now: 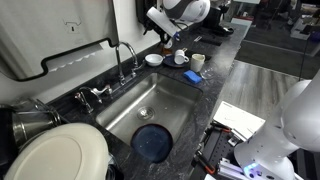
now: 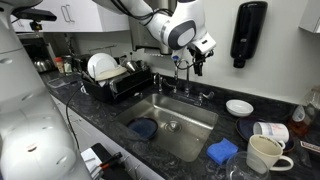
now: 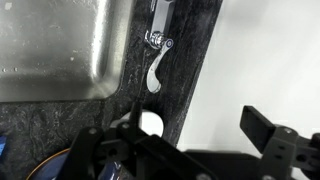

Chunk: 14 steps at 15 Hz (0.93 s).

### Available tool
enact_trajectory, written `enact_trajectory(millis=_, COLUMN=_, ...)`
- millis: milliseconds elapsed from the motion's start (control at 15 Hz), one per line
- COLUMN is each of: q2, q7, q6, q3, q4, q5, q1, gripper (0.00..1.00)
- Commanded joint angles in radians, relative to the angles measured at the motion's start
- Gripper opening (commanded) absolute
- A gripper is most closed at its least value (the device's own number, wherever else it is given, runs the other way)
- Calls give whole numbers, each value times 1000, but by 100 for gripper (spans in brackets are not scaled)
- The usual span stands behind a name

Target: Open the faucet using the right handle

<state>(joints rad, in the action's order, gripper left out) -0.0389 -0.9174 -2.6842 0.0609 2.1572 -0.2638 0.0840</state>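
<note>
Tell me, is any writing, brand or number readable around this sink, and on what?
No text can be read.
The paper sheets on the counter may carry print, but it is too small and blurred.
The black wall dispenser shows no legible label.

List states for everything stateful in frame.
faucet: no water stream visible
right handle: not gripped, nothing touching it
gripper: open, empty, above the handle
sink: blue dish over the corner edge, no standing water visible
mug: upright on the counter
dish rack: loaded with dishes
</note>
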Motion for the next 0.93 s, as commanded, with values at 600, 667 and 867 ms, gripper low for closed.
enact_trajectory(millis=600, q2=218, q7=-276, q6=48, q3=54, q4=-139, q5=268, q1=-3, gripper=100)
enact_trajectory(millis=667, q2=243, q7=-291, q6=56, q3=62, q4=-161, q5=264, q1=-7, gripper=100)
enact_trajectory(millis=867, q2=314, q7=-296, q6=81, q3=67, q4=-229, q5=207, q1=-9, gripper=100)
